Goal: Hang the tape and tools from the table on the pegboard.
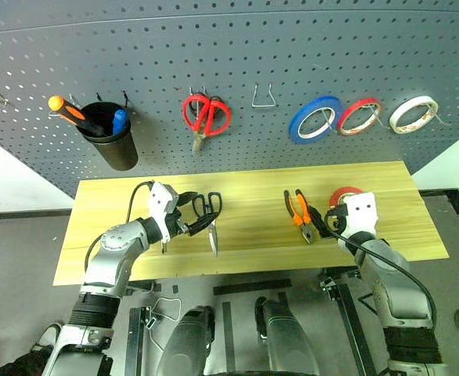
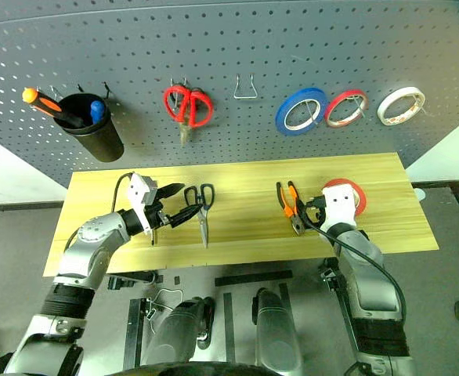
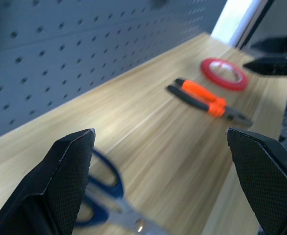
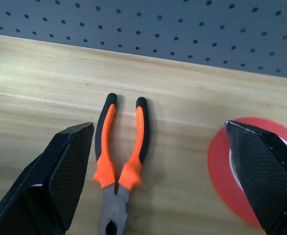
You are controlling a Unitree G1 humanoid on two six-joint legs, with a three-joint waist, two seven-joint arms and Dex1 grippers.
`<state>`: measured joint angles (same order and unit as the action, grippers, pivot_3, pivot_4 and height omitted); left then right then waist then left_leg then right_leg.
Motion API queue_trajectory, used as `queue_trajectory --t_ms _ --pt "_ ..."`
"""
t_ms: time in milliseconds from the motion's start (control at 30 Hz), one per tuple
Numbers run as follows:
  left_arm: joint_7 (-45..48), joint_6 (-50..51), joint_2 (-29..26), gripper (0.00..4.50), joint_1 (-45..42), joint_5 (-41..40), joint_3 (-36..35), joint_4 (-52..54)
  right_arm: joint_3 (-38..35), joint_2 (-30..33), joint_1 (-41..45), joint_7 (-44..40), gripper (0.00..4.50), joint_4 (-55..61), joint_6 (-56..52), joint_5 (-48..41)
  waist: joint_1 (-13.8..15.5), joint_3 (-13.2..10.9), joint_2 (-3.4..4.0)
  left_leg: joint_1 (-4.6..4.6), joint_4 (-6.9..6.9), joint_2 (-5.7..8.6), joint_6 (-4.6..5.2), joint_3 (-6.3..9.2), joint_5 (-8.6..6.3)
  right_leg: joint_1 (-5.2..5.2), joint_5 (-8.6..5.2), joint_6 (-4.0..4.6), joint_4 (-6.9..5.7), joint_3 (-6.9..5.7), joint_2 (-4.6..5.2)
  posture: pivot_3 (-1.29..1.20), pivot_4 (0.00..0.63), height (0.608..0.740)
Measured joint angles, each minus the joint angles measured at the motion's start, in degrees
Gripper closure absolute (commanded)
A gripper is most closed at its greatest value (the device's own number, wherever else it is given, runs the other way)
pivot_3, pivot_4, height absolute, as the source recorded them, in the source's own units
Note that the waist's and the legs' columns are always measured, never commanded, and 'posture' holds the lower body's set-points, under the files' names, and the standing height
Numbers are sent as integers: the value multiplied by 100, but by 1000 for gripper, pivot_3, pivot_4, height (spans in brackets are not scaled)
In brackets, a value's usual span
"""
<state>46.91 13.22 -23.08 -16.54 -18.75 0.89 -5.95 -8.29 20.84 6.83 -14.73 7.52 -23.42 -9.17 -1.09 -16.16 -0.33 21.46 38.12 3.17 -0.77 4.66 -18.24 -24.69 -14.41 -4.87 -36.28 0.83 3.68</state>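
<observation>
On the table point(image 1: 253, 176), the scissors point(image 1: 208, 213) lay left of centre, with the pliers point(image 1: 298, 215) and red tape point(image 2: 356, 194) at right. The left gripper point(image 1: 198, 211) hovered beside the scissors, fingers apart and empty. The right gripper point(image 4: 170, 181) hung between pliers and tape, fingers also spread wide, below the pegboard point(image 1: 237, 47).

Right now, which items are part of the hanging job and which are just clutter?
Job: red tape, pliers, dark scissors, table, pegboard.
Clutter: red scissors, blue tape, hung red tape, white tape, black cup.
</observation>
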Motion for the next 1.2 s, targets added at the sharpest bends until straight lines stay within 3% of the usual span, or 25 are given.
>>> queue_trajectory --t_ms 333,767,1200 --pt "-214 684 -205 36 -164 184 25 149 -53 177 458 14 0 -232 -583 -15 5 -106 -6 26 0 0 -3 -1 1 -25 0 -1 2 -1 0 12 353 740" --pt "156 640 -351 36 -146 210 67 192 -131 416 520 -422 0 -232 -1026 -232 10 -148 -7 73 2 0 -19 -1 11 -71 2 -2 -3 -1 1 23 354 740" --pt "338 661 -407 36 -193 240 250 194 -94 584 920 -137 0 -674 -1444 111 18 -150 -8 80 3 1 -26 0 15 -76 2 -2 -3 -3 2 27 358 740"
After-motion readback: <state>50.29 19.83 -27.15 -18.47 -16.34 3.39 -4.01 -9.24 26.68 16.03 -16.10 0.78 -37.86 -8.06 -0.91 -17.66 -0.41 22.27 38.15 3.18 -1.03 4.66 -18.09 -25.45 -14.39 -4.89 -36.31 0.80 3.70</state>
